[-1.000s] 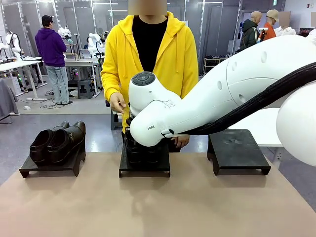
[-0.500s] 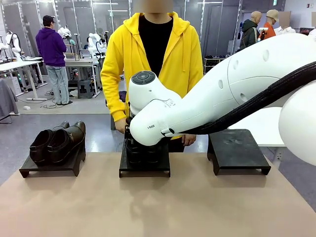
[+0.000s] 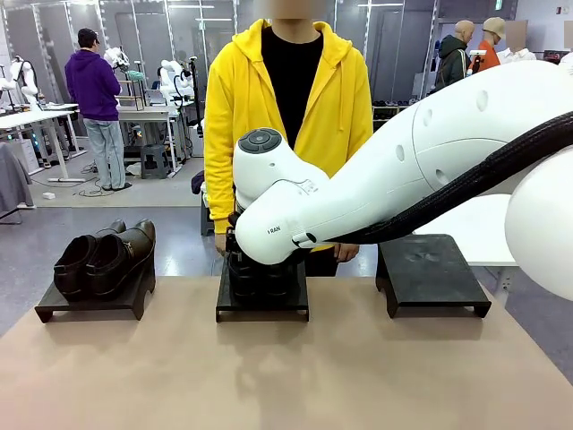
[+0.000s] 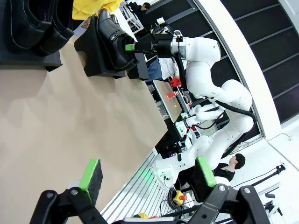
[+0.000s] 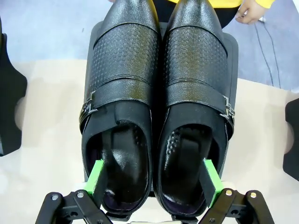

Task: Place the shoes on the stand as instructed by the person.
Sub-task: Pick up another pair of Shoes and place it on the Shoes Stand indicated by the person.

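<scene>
Front view: shows 3 dark stands in a row on the table. Left stand carrying 1 pair of black shoes, toes pointing away from the robot. Right stand bare. Middle stand partly hidden behind the right arm, which reaches across from the right side and bends down over it. Person in yellow standing just behind the middle stand, hands low.

Left wrist view: left gripper hanging above bare table, jaws spread wide, nothing between the pads. Farther off, second pair of shoes sitting on the middle stand, with a green pad of the other arm's gripper at the heel end.

Right wrist view: looks straight down on the second pair, set side by side and square on the middle stand, toes toward the person's hand. Right gripper spread wide, 1 pad at each outer heel edge; cannot tell whether the pads touch the leather.

Reads as the end of placing pair 2 of 2: both pairs on stands, soles apparently flat. Next move likely calls for lifting the right gripper straight up, jaws kept wide, without dragging either heel off the stand.
</scene>
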{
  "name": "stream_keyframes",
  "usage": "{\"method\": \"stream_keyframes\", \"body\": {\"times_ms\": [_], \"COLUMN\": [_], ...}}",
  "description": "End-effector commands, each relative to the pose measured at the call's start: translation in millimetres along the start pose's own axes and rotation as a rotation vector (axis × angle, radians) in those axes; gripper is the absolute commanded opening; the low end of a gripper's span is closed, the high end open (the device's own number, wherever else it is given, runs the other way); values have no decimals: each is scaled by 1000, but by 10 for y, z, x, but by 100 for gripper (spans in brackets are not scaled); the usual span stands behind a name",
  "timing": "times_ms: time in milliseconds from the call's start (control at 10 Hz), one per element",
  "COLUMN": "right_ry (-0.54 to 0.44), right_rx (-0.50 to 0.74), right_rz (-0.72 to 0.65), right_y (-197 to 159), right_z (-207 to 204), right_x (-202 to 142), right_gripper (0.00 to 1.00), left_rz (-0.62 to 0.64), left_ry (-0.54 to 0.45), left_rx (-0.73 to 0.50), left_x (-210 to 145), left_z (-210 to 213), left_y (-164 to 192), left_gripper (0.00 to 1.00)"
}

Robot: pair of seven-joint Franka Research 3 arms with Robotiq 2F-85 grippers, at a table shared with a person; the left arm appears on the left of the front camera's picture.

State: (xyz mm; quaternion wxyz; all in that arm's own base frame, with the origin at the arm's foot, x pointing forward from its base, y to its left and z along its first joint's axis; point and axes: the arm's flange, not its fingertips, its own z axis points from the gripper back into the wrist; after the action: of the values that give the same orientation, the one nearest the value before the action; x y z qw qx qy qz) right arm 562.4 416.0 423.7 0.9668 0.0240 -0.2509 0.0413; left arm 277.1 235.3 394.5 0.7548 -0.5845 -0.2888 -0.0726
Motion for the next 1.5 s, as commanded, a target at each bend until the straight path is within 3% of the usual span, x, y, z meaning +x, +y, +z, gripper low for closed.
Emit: {"method": "stream_keyframes", "body": {"times_ms": [0, 700, 800, 1100, 1400], "right_ry": [-1, 0, 13, 136, 229], "right_rx": [-1, 0, 24, 212, 495], "right_rz": [-2, 0, 0, -91, -147], "right_y": [-11, 0, -101, -611, -1479], "right_z": [-11, 0, 192, 855, 1437], "right_x": [-4, 0, 31, -33, -203], "right_gripper": [100, 100, 100, 100, 100], "left_rz": [-16, -16, -16, -16, -16], "left_ry": [5, 5, 5, 5, 5], "left_rx": [-10, -10, -10, -10, -10], "left_x": [-27, -27, -27, -27, -27], "left_z": [9, 9, 9, 9, 9], "left_y": [-32, -32, -32, -32, -32], "left_gripper": [100, 100, 100, 100, 100]}}
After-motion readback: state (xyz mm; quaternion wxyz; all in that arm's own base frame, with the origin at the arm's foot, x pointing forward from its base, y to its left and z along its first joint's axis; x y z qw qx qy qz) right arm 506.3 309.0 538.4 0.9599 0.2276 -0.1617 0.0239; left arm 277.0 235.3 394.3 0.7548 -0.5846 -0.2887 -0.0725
